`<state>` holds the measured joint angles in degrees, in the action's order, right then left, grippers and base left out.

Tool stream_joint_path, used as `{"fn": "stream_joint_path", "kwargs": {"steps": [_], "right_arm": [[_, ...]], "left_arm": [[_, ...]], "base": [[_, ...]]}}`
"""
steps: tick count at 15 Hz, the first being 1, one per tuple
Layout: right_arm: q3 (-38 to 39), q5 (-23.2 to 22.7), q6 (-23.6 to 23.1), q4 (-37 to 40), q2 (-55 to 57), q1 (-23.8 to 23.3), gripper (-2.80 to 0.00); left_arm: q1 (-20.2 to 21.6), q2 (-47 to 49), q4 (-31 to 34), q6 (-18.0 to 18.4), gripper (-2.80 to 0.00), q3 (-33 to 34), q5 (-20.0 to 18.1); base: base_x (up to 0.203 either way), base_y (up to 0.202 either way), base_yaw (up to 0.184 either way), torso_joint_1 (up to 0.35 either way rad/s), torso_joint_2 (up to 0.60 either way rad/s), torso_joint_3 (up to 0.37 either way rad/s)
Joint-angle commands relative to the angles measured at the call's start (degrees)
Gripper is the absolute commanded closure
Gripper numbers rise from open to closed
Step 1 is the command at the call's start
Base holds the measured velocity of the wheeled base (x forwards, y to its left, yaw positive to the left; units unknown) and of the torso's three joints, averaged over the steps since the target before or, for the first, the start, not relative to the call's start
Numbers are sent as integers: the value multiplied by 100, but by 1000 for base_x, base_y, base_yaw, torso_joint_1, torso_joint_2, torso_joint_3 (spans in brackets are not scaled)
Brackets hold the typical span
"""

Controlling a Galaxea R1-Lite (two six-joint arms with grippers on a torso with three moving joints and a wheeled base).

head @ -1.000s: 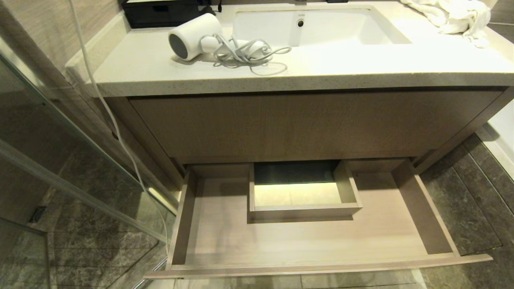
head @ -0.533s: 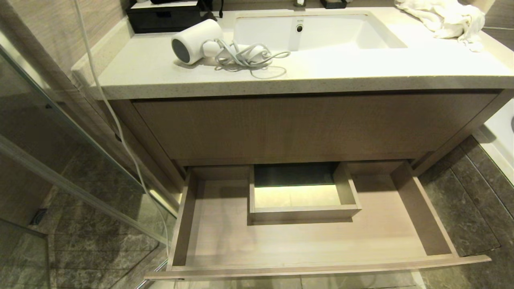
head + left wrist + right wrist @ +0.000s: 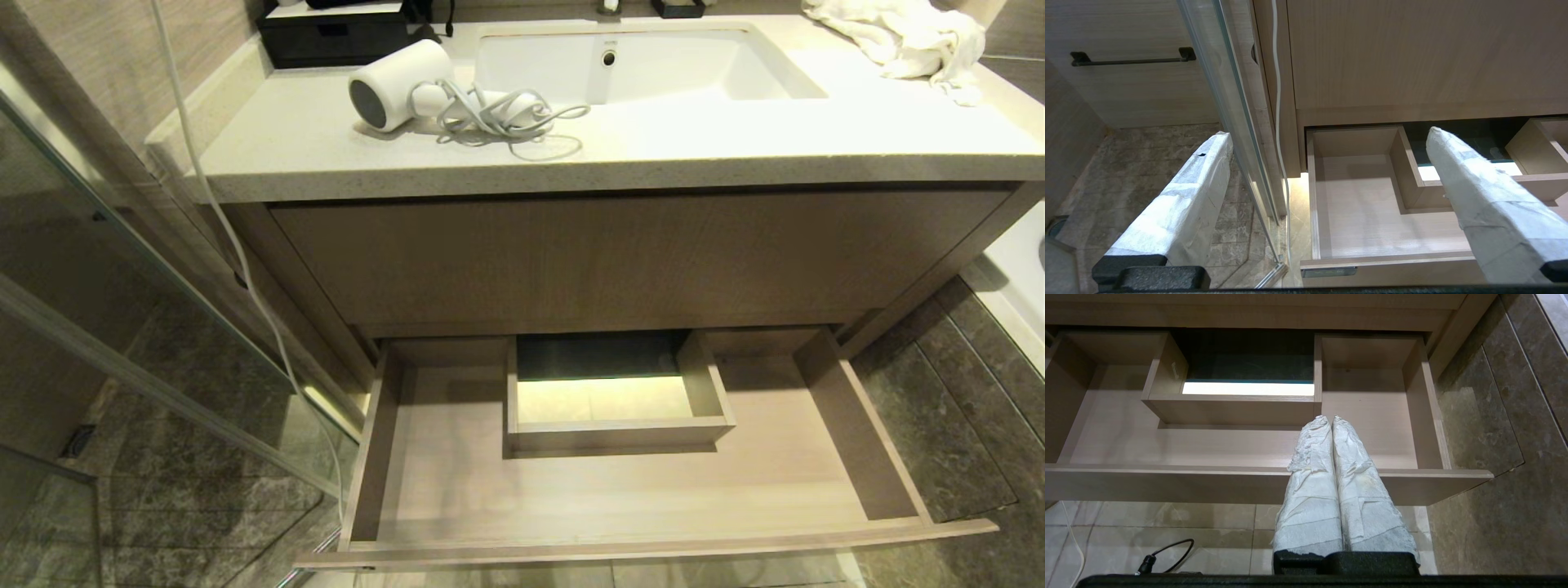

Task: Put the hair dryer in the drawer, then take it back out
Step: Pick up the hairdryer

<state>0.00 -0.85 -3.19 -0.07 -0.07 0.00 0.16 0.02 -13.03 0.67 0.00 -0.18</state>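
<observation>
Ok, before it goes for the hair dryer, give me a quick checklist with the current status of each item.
1. Drawer pulled open: ok.
2. Drawer floor free of items: ok.
3. Hair dryer lying on the countertop left of the sink: ok.
4. Cord bundled at the handle, not trailing off the edge: ok.
5. Left gripper open and empty: ok.
6. Right gripper open for a grasp: not ok, shut.

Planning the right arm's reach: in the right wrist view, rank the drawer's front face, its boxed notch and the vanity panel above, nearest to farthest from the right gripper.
From the shut right gripper:
1. Drawer front face: just below the fingers, nearest.
2. Boxed notch: deeper in the drawer, at its rear wall.
3. Vanity panel: beyond and above the drawer, farthest.
</observation>
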Motion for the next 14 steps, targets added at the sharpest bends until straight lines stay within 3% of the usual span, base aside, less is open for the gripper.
{"fn": "stream_joint_path", "kwargs": {"steps": [1, 12, 14], "right_arm": [[9, -3, -6, -1, -1, 0, 0], [9, -3, -6, -1, -1, 0, 0], [9, -3, -6, -1, -1, 0, 0]], "left_arm": [[2, -2, -6, 7, -280, 229, -8], [2, -2, -24, 38, -280, 229, 1], [2, -2, -33, 38, -280, 229, 1]], "base": [[0, 0, 0, 0, 0, 0], [0, 0, 0, 0, 0, 0], [148, 0, 0, 2, 3, 4]]}}
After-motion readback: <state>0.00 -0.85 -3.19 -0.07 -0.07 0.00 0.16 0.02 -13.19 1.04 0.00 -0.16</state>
